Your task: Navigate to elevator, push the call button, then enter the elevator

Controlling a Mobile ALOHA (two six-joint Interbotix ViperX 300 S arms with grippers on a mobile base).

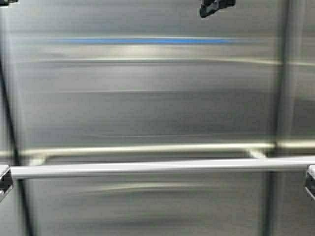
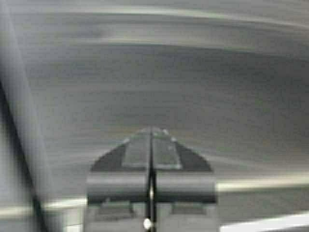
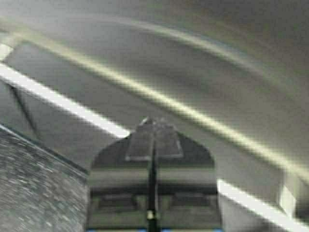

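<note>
A brushed steel panel of the elevator interior fills the high view close in front of me. A metal handrail runs across it, also seen as a bright strip in the right wrist view. The call button is out of view. My left gripper is shut with nothing in it, pointing at the steel wall. My right gripper is shut and empty too, aimed at the wall near the handrail; its dark tip shows at the top of the high view.
Vertical panel seams run down the wall on the left and right. A blue streak reflects high on the steel. Grey speckled floor shows in the right wrist view. The wall stands close ahead.
</note>
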